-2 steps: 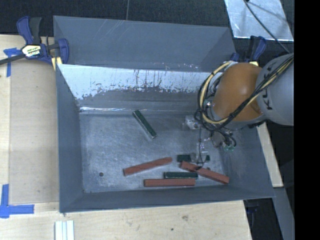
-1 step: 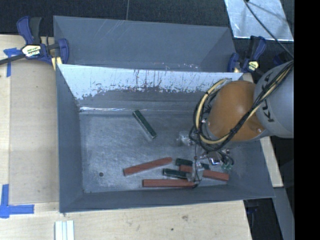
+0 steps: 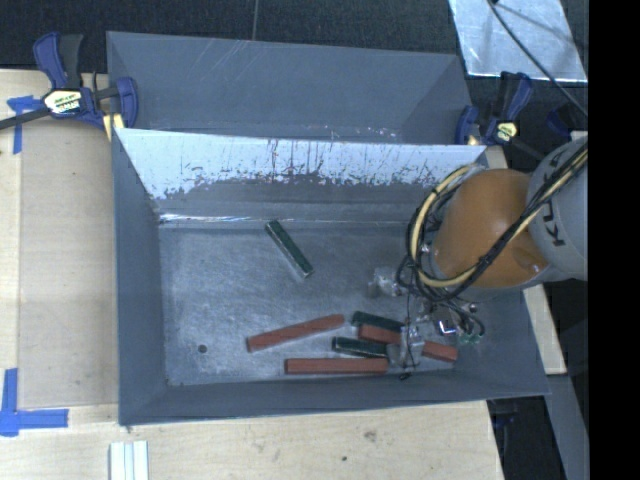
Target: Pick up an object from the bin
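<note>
My gripper [image 3: 408, 350] is down low in the bin's front right corner, among a cluster of short bars. Just left of it lie two dark green bars, one [image 3: 376, 325] slightly farther back and one [image 3: 358, 348] nearer the front. A long reddish-brown bar [image 3: 335, 366] lies flat along the front wall, its right end reaching under the gripper. A short red bar [image 3: 441, 351] pokes out on the gripper's right side. Nothing can be seen held.
Another reddish-brown bar [image 3: 295, 333] lies slanted at the middle front. A green bar [image 3: 289, 248] rests diagonally near the back wall, centre. A small dark speck [image 3: 203, 348] sits at the front left. The orange-covered wrist with its cables hangs over the right side.
</note>
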Controlling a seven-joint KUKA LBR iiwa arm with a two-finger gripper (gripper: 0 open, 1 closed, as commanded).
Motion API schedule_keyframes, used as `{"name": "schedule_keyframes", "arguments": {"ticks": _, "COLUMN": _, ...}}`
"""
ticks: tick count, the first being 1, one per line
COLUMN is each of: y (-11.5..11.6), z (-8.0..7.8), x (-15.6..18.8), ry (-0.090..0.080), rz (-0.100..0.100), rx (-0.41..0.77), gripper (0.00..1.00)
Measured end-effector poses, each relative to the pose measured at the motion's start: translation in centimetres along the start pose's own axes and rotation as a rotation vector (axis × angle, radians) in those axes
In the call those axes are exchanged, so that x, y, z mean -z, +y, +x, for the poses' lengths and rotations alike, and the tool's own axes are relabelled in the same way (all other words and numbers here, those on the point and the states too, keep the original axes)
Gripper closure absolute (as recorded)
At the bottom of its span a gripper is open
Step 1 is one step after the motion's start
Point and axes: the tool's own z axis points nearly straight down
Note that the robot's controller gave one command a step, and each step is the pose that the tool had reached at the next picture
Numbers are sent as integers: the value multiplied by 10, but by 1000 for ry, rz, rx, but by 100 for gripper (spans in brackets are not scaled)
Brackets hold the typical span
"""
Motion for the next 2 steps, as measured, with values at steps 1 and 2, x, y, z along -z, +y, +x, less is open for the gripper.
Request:
{"name": "schedule_keyframes", "arguments": {"ticks": 1, "y": 1, "z": 1, "x": 2, "ry": 5, "rz": 0, "rx": 3, "gripper": 100}}
{"name": "schedule_keyframes", "arguments": {"ticks": 2, "y": -17, "z": -1, "x": 145, "ry": -12, "rz": 5, "rx": -47, "gripper": 100}}
